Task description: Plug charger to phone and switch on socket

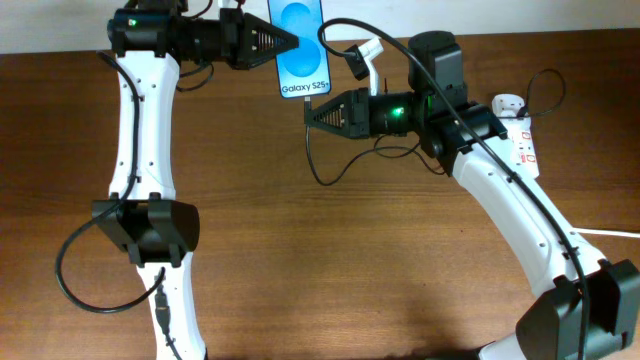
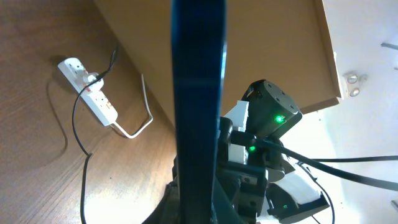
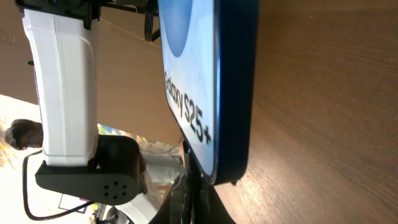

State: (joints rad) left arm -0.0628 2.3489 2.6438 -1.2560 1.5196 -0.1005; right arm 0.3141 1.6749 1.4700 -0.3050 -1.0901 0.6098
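Observation:
The phone (image 1: 300, 40) has a bright blue screen reading "Galaxy S25+". It is held off the table at the back, and my left gripper (image 1: 291, 42) is shut on its left edge. In the left wrist view the phone shows edge-on as a dark bar (image 2: 198, 74). My right gripper (image 1: 308, 113) is just under the phone's bottom edge (image 3: 227, 177), shut on the charger's black connector end. The tip pokes out just above the fingers (image 3: 199, 199). The thin black cable (image 1: 318, 172) loops over the table to the white adapter (image 1: 508, 102) in the socket strip (image 1: 524, 145).
The socket strip also shows in the left wrist view (image 2: 93, 93), with its thick white cord (image 2: 144, 118) running off along the table's right side. The right arm's white camera bracket stands close beside the phone. The two arms nearly meet at the back centre.

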